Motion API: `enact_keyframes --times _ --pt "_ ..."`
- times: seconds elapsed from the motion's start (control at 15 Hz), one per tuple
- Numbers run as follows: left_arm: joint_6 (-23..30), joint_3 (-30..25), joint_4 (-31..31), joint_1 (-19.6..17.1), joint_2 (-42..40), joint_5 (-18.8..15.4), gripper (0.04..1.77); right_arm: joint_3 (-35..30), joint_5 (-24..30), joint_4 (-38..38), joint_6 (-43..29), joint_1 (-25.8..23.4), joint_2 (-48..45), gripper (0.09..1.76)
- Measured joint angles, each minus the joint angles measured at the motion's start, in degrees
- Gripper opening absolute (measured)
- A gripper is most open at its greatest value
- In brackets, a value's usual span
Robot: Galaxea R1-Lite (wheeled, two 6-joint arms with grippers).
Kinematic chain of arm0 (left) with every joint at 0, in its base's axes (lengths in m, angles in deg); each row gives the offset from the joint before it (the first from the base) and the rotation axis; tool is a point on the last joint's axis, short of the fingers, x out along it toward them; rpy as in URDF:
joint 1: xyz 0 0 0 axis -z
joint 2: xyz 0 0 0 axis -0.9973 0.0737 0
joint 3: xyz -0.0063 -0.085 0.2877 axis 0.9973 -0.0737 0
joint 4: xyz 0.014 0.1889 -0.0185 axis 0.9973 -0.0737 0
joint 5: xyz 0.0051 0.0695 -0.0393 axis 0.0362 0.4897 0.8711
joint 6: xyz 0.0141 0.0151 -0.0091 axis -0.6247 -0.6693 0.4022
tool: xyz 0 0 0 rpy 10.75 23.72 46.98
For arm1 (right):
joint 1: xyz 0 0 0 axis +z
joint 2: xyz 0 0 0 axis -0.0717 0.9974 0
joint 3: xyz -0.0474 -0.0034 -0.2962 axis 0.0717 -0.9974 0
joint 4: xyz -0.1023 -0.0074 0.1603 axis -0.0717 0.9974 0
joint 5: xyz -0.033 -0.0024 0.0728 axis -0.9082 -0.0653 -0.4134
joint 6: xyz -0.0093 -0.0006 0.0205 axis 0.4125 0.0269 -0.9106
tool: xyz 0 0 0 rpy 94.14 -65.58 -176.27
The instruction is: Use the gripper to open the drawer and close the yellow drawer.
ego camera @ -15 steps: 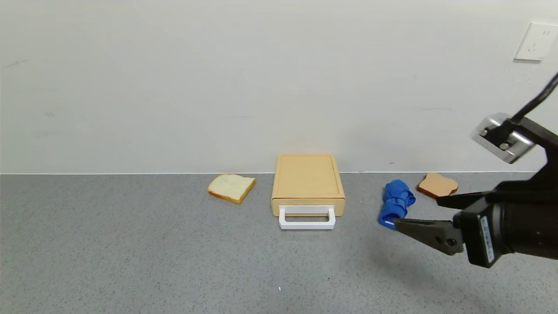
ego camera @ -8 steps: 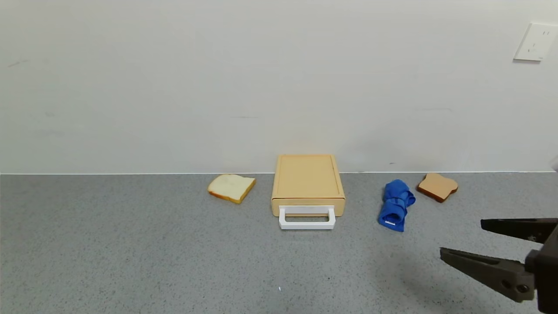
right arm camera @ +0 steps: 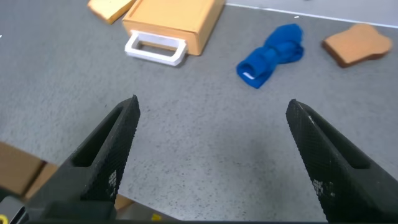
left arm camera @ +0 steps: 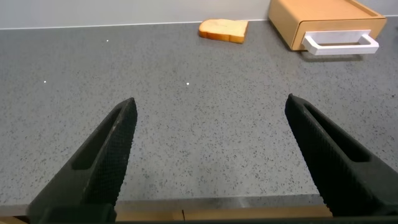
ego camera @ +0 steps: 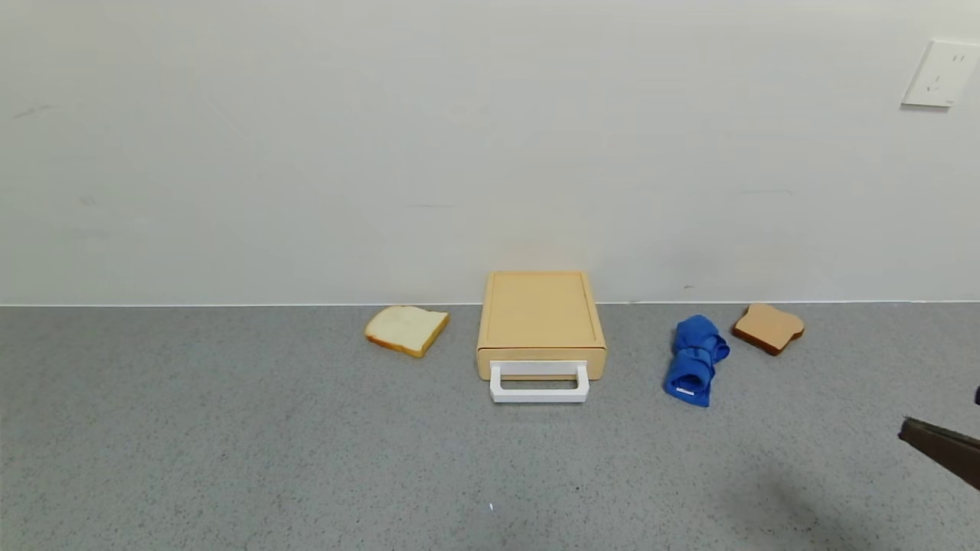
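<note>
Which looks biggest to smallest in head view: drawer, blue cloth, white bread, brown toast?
1. drawer
2. white bread and blue cloth: too alike to rank
3. brown toast

The toast lies slightly farther back, so it may look smaller than it is.

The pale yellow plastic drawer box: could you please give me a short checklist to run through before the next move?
1. Pale yellow plastic drawer box shut against its front: ok.
2. White rectangular loop handle free of obstruction: ok.
3. Right gripper open: ok; it is low at the right edge in the head view, away from the handle.
4. Left gripper open, above bare grey speckled counter: ok.
5. Rolled blue cloth and both bread slices, pale and brown, apart from the box: ok.
6. Drawer contents: cannot tell.
</note>
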Motion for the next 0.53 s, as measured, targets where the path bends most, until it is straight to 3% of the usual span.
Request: enact_keyframes --times 0.33,0.53 --pt "0.00 0.00 0.00 0.00 0.01 0.00 1.72 -3.51 0.06 4.61 0.01 -10.51 -10.53 1.73" --pt "0.00 0.00 0.00 0.00 0.01 0.00 1.72 -3.75 0.05 10.12 0.01 -13.68 -16.69 1.73"
